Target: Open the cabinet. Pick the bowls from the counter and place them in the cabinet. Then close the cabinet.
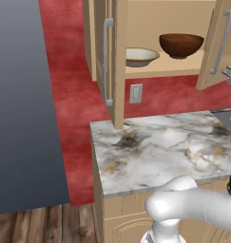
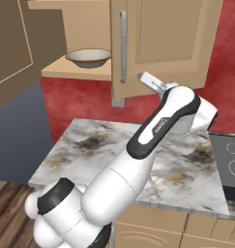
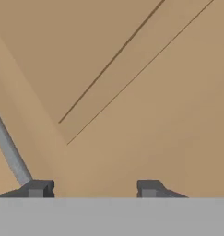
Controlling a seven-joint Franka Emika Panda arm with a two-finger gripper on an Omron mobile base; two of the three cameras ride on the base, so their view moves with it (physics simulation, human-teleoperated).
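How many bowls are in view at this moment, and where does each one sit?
2. The cream-white bowl sits on the left of the open cabinet shelf; the dark reddish-brown bowl sits to its right on the same shelf. None remains on the marble counter.

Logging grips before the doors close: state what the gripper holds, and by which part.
Nothing. The gripper faces the cabinet door, jaws apart, nothing between them; the door's handle lies beside one fingertip, ungrasped.
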